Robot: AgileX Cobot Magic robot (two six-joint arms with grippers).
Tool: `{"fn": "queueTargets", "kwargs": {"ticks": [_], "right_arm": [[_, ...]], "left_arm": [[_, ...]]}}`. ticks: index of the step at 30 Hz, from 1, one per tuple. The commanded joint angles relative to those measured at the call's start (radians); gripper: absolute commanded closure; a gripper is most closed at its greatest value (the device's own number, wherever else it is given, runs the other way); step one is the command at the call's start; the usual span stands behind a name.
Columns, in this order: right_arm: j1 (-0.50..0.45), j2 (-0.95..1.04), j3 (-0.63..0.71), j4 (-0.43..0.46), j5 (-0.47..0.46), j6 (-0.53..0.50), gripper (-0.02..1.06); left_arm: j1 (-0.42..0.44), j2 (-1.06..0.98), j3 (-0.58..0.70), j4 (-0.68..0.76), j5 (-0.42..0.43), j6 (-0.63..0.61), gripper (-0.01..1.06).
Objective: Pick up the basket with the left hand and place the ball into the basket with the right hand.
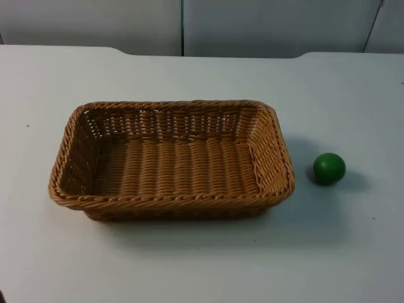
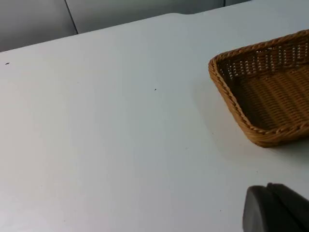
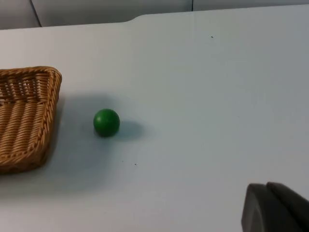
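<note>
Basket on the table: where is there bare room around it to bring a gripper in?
The table is bare along the basket's near side, left of its left rim, and behind it up to the grey wall. The tightest spot is the gap between its right rim and the green ball.

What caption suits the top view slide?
Empty wicker basket on a white table, green ball beside it, apart.

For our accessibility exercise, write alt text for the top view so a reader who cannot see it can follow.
A brown woven basket sits on a white table, with nothing inside it. A small green ball rests on the table to the picture's right of the basket, apart from it. A grey wall runs behind.
</note>
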Motion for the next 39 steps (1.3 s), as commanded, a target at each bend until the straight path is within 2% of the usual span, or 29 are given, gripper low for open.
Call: {"fn": "queueTargets", "kwargs": {"ticks": [1,6,9,11,12,13,14,16,17,20,21,25,26,28,33,35,36,39], "right_arm": [[-0.005,-0.004,0.003,0.000,-0.007,-0.005,1.05],[-0.005,-0.004,0.003,0.000,-0.007,-0.005,1.05],[-0.005,-0.004,0.003,0.000,-0.007,-0.005,1.05],[-0.005,-0.004,0.003,0.000,-0.007,-0.005,1.05],[-0.005,-0.004,0.003,0.000,-0.007,-0.005,1.05],[-0.005,-0.004,0.003,0.000,-0.007,-0.005,1.05],[-0.005,-0.004,0.003,0.000,-0.007,-0.005,1.05],[-0.005,-0.004,0.003,0.000,-0.007,-0.005,1.05],[-0.005,-0.004,0.003,0.000,-0.007,-0.005,1.05],[-0.005,-0.004,0.003,0.000,-0.007,-0.005,1.05],[-0.005,-0.004,0.003,0.000,-0.007,-0.005,1.05],[-0.005,-0.004,0.003,0.000,-0.007,-0.005,1.05],[-0.005,-0.004,0.003,0.000,-0.007,-0.005,1.05],[-0.005,-0.004,0.003,0.000,-0.007,-0.005,1.05],[-0.005,-0.004,0.003,0.000,-0.007,-0.005,1.05],[-0.005,-0.004,0.003,0.000,-0.007,-0.005,1.05],[-0.005,-0.004,0.003,0.000,-0.007,-0.005,1.05],[-0.005,-0.004,0.003,0.000,-0.007,-0.005,1.05]], "left_arm": [[-0.006,-0.004,0.006,-0.010,-0.011,-0.006,1.05],[-0.006,0.092,-0.075,-0.143,-0.025,-0.040,1.05],[-0.006,0.305,-0.186,-0.293,-0.025,-0.042,1.05],[-0.006,0.461,-0.247,-0.349,-0.025,-0.058,1.05],[-0.006,0.461,-0.247,-0.349,-0.025,-0.058,1.05],[-0.006,0.589,-0.271,-0.390,-0.027,-0.056,1.05],[-0.006,0.633,-0.276,-0.398,-0.030,-0.052,1.05],[-0.006,0.831,-0.282,-0.477,-0.045,0.015,1.05],[-0.006,0.831,-0.282,-0.477,-0.045,0.015,1.05],[-0.006,1.073,-0.282,-0.577,-0.083,0.124,1.05],[-0.006,1.073,-0.282,-0.577,-0.083,0.124,1.05],[-0.006,1.335,-0.284,-0.677,-0.208,0.219,1.05],[-0.006,1.335,-0.284,-0.677,-0.208,0.219,1.05],[-0.006,1.440,-0.285,-0.661,-0.277,0.249,1.05],[-0.032,1.536,-0.286,-0.516,-0.382,0.254,1.05],[-0.077,1.564,-0.304,-0.407,-0.420,0.155,1.05],[-0.077,1.564,-0.304,-0.407,-0.420,0.155,1.05],[-0.157,1.597,-0.368,-0.223,-0.442,-0.012,1.05]]}}
